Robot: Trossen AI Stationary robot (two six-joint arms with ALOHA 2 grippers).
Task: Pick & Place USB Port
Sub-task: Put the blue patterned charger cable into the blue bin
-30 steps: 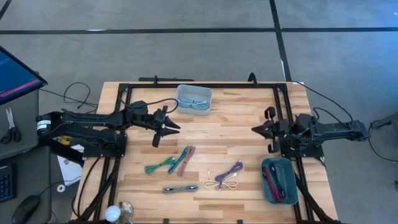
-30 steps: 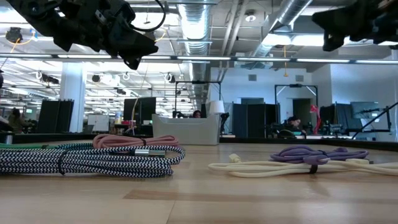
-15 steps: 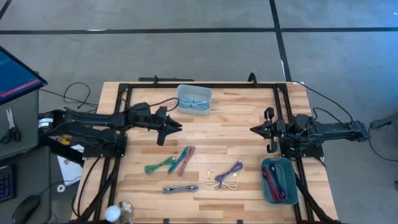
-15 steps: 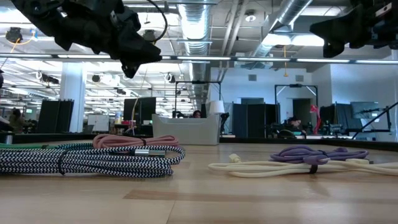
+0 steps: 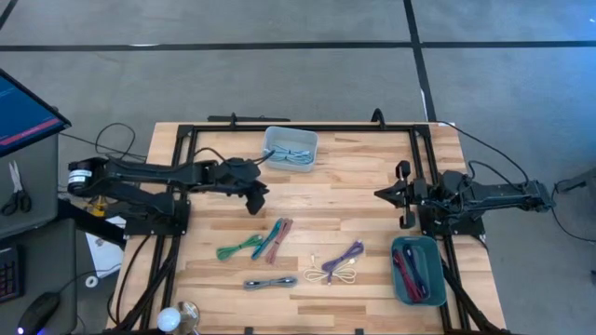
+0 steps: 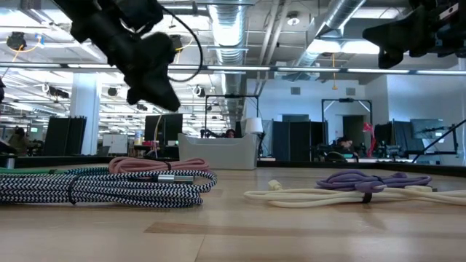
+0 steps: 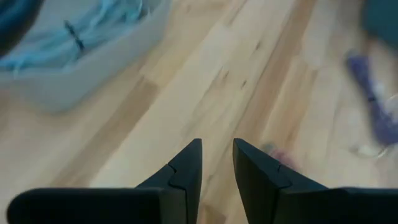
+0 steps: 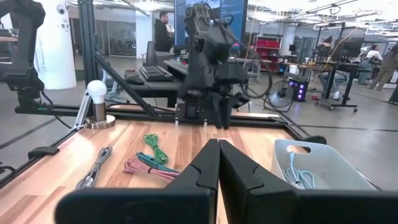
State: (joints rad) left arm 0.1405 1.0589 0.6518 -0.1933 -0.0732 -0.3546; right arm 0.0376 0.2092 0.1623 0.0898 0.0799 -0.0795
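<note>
Several coiled USB cables lie flat on the wooden table: green [image 5: 240, 247], teal and pink [image 5: 276, 239], purple [image 5: 345, 256], cream [image 5: 341, 275], and grey zigzag [image 5: 270, 282]. My left gripper [image 5: 255, 200] hangs above the table, past the far end of the teal and pink cable [image 7: 273, 153]. It is tipped down and open by a narrow gap [image 7: 217, 144]. My right gripper [image 5: 378, 194] waits shut [image 8: 219, 144] at the table's right side, pointing left. In the low view, the left gripper [image 6: 164, 98] is well above the cables.
A grey bin [image 5: 291, 149] holding light blue cables stands at the far edge. A teal bin [image 5: 417, 270] with red and dark cables sits at the near right corner. Bare wood lies between the two grippers. A black frame rail [image 5: 298, 127] runs around the table.
My left gripper has moved a little toward the right and downward, and has tipped from roughly level to pointing down at the table near the teal and pink cable. The cables and my right arm have stayed still.
</note>
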